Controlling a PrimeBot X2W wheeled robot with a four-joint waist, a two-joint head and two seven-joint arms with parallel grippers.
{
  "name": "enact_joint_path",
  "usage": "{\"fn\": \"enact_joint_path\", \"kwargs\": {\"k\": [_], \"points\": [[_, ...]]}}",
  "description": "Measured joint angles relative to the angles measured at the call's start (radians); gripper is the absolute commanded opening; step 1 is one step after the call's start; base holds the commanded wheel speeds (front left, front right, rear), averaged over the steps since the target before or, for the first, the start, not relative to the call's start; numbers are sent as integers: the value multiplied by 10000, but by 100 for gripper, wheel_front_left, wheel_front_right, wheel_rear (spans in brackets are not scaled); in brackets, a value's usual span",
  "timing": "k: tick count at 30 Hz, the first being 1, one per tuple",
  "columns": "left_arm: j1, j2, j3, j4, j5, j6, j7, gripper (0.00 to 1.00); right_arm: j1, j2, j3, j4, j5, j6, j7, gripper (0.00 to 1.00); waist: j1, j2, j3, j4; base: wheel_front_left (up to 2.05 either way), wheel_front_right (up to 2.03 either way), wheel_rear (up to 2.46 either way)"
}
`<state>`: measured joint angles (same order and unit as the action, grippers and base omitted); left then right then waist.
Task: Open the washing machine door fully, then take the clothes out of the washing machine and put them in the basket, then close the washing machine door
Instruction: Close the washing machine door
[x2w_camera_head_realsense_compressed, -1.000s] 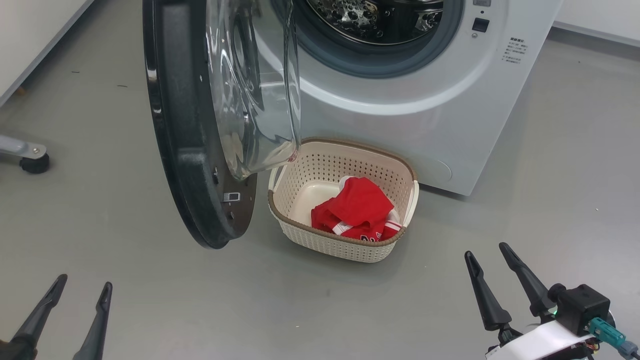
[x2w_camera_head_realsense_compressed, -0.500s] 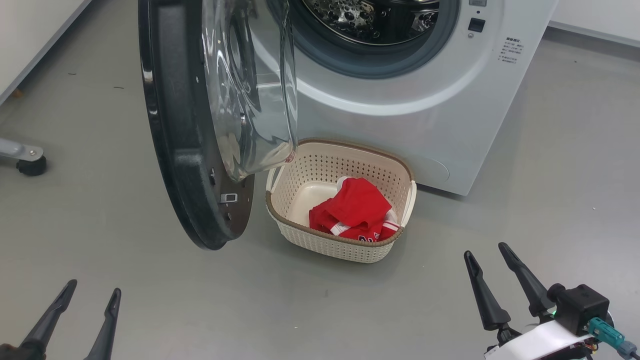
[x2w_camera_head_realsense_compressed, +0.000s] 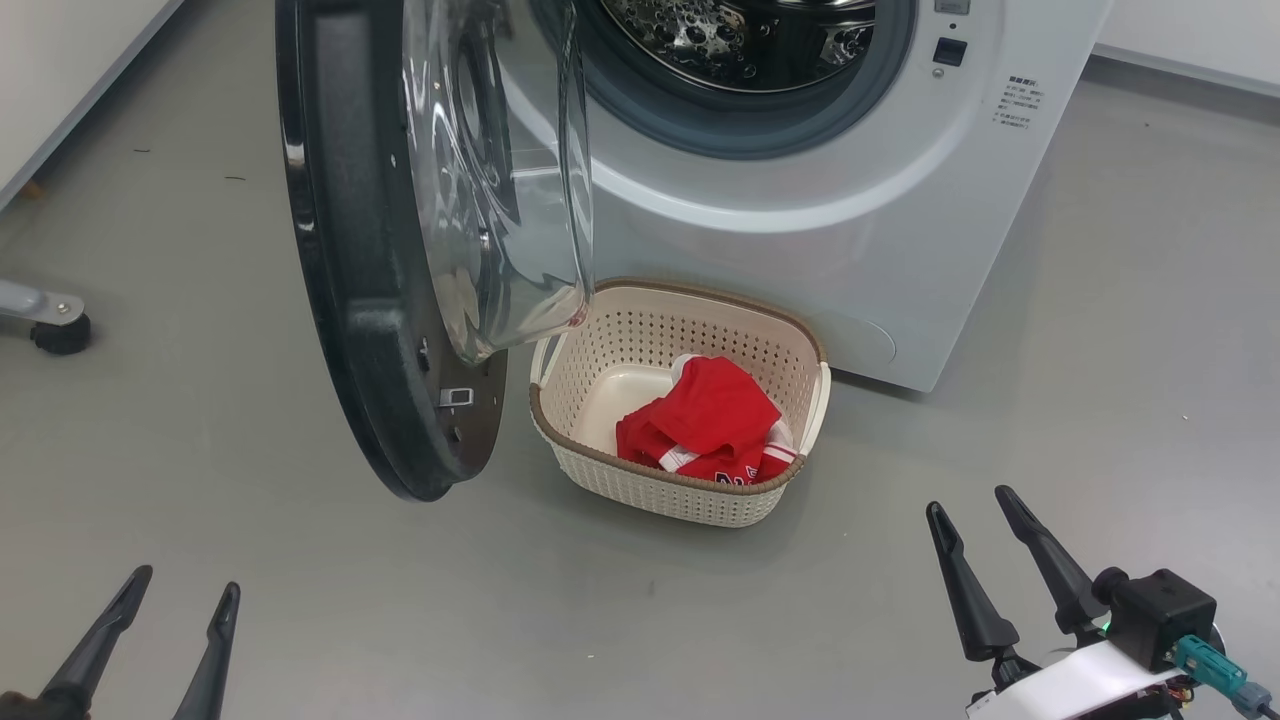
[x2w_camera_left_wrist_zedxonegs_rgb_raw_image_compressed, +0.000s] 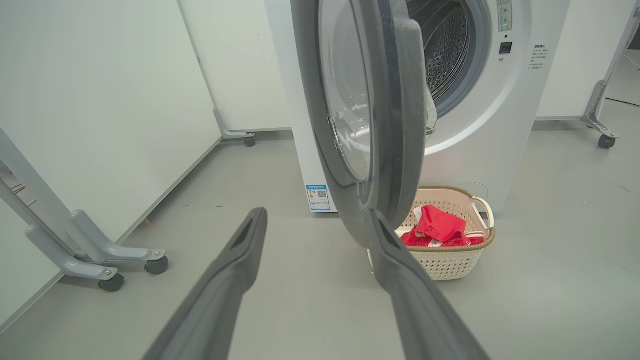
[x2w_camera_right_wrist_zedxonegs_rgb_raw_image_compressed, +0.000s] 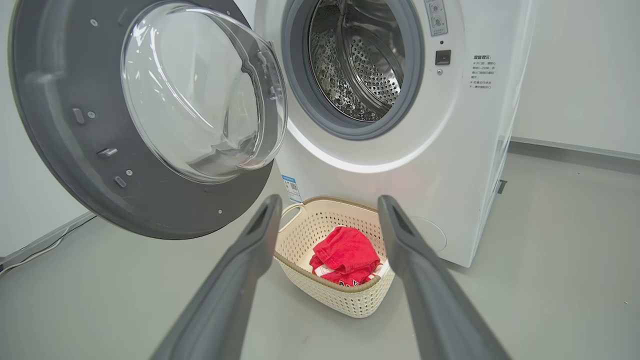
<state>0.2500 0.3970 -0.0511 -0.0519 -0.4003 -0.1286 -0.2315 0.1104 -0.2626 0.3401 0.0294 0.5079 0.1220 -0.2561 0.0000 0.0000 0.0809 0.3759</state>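
Left gripper (x2w_camera_head_realsense_compressed: 188, 580) has barely shifted; it and right gripper (x2w_camera_head_realsense_compressed: 969, 500) gape empty; clothes (x2w_camera_head_realsense_compressed: 715, 415) in basket (x2w_camera_head_realsense_compressed: 650, 498), washing machine door (x2w_camera_head_realsense_compressed: 350, 300) awaits closing.

Right claw (x2w_camera_head_realsense_compressed: 968, 502), lower right: two tapered black fingers (x2w_camera_head_realsense_compressed: 965, 590), black boxy mount (x2w_camera_head_realsense_compressed: 1160, 603), teal connector (x2w_camera_head_realsense_compressed: 1205, 660), white wrist shell (x2w_camera_head_realsense_compressed: 1080, 685). Left claw (x2w_camera_head_realsense_compressed: 188, 581), lower left: same fingers.

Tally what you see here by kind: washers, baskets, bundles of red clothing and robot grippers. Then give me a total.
Washing machine: 1
Basket: 1
Red clothing bundle: 1, lying in the basket
Grippers: 2, the left gripper and the right gripper, both open
Total: 5
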Motion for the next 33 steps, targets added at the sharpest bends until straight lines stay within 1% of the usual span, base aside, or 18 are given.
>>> {"fn": "enact_joint_path", "kwargs": {"k": [19,27,28,29,30,33], "points": [[14,100,-71,81,-46,0,-86,100,1,36,127,77,-19,0,0,100,0,0,-100,11,0,0,0],[-11,504,215,-65,-600,0,-73,100,2,25,171,90,-86,0,0,100,0,0,-45,22,0,0,0],[-18,585,217,-128,-671,0,-52,50,2,19,159,86,-86,0,0,100,0,0,-15,24,0,0,0],[-31,639,224,-194,-759,0,29,35,2,10,148,84,-86,0,0,100,0,0,13,26,0,0,0],[-41,688,226,-232,-825,0,84,0,2,-4,136,84,-86,0,0,100,0,0,38,30,0,0,0],[-50,901,385,-234,-1097,0,416,0,2,-67,130,81,-86,0,0,100,0,0,75,37,0,0,0]]}}
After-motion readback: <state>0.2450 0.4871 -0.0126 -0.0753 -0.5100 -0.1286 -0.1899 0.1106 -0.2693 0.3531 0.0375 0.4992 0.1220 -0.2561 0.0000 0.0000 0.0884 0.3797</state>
